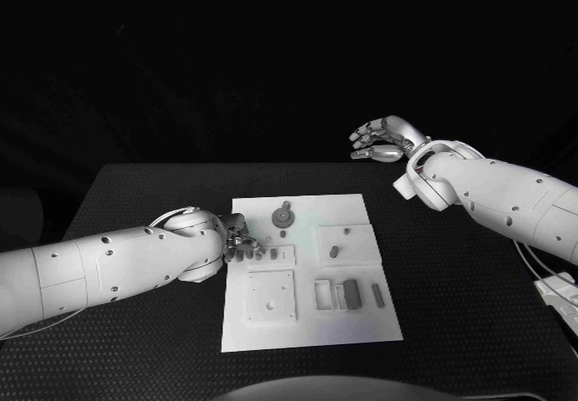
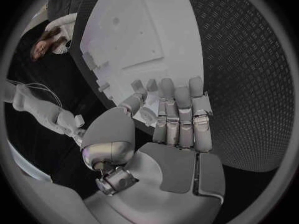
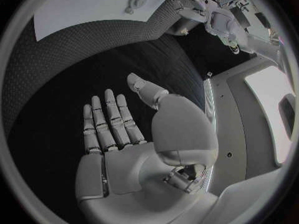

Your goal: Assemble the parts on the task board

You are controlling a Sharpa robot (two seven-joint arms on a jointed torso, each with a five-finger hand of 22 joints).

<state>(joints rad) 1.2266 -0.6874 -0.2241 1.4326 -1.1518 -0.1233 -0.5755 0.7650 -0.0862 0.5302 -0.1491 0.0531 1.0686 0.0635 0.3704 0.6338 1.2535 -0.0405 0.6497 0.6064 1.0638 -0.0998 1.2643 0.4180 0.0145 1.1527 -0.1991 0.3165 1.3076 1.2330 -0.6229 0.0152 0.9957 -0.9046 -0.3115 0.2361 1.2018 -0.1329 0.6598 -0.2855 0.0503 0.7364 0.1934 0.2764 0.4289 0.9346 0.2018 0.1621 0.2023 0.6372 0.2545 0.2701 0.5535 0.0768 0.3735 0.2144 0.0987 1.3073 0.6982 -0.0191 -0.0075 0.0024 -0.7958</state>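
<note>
Left hand at the task board's edge, right hand lifted clear of the worktop.

The task board point(image 1: 307, 276) lies in the middle of the black worktop point(image 1: 458, 284), its long axis running away from the robot. Small grey parts sit on it: a round one point(image 1: 282, 217) near the far end, a short peg point(image 1: 332, 249) and a bar point(image 1: 377, 292), both lying lengthwise along the board. The left hand point(image 1: 237, 244) hovers at the board's left edge, fingers extended side by side over the plate, gripping nothing. The right hand point(image 1: 383, 139) hovers beyond the worktop's far right corner, fingers apart and loosely curled, empty.
</note>
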